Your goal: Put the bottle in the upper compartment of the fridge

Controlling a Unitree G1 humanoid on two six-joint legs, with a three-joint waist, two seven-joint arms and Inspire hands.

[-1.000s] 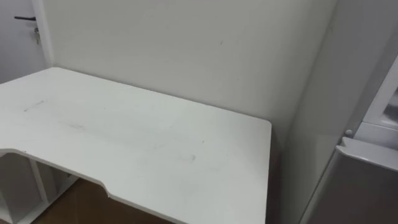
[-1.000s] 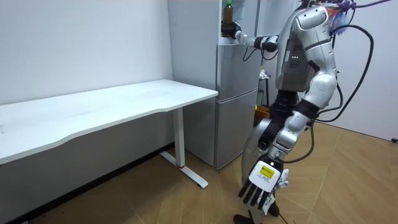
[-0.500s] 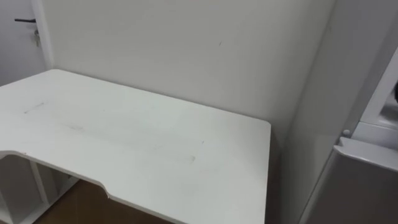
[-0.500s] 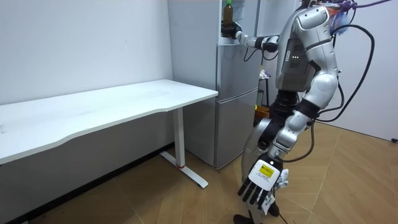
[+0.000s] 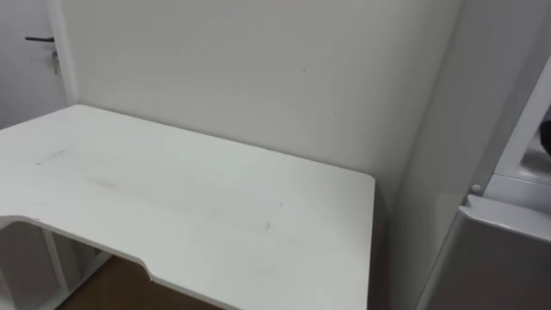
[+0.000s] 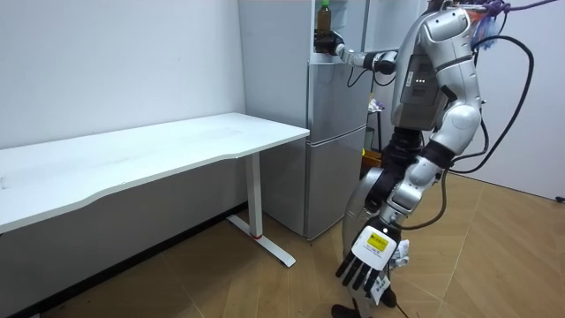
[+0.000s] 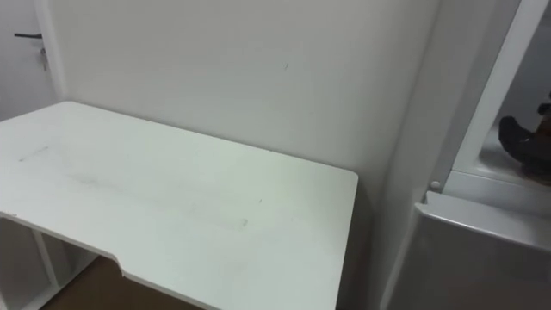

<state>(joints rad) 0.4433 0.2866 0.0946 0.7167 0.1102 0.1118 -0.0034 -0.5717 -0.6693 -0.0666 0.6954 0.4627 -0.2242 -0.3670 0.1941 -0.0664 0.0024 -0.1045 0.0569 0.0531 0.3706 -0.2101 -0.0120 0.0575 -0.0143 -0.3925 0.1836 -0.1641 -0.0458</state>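
In the room view I stand by the grey fridge [image 6: 335, 132], with my right arm stretched into its open upper compartment. My right hand [image 6: 327, 42] is shut, close by the base of a green bottle [image 6: 324, 15] that stands upright in there. The right eye view catches that dark hand [image 7: 522, 138] inside the white compartment, over the lower door [image 7: 482, 258]. My left hand [image 6: 368, 262] hangs low beside my leg with its fingers straight and holds nothing.
A long white table [image 5: 189, 207] runs along the wall left of the fridge, its right end close to the fridge's side [image 5: 430, 172]. A door handle [image 5: 39, 39] shows at the far left. Wooden floor [image 6: 494, 256] lies behind me.
The eye view has shifted a little, so the table sits slightly lower in it. My right hand stays at the bottle in the fridge, and the left hand hangs as before.
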